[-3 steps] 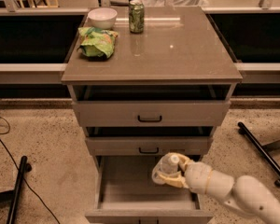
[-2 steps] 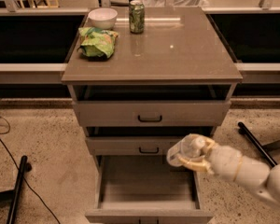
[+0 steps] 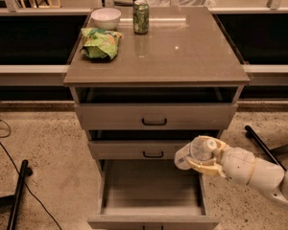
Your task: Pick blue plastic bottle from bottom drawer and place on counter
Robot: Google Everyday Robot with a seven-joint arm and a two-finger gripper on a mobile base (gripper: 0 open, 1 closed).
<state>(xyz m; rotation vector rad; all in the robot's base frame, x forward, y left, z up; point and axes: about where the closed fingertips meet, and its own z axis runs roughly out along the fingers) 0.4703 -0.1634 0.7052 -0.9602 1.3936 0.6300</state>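
Note:
My gripper [image 3: 200, 155] is shut on the blue plastic bottle [image 3: 191, 153], a clear bottle held tilted, cap end toward the arm. It hangs in front of the right end of the middle drawer, above the right side wall of the open bottom drawer [image 3: 153, 186]. The bottom drawer's grey interior holds nothing that I can see. The counter [image 3: 182, 51] lies above, well higher than the bottle. My white arm comes in from the lower right.
On the counter stand a green soda can [image 3: 140, 17], a white bowl [image 3: 105, 18] and a green snack bag [image 3: 101, 43] at the back left. The two upper drawers [image 3: 154, 116] stick out slightly. A black stand leg [image 3: 19, 190] lies on the floor at left.
My gripper has lifted the bottle up out of the bottom drawer and moved it to the right, now level with the middle drawer's front.

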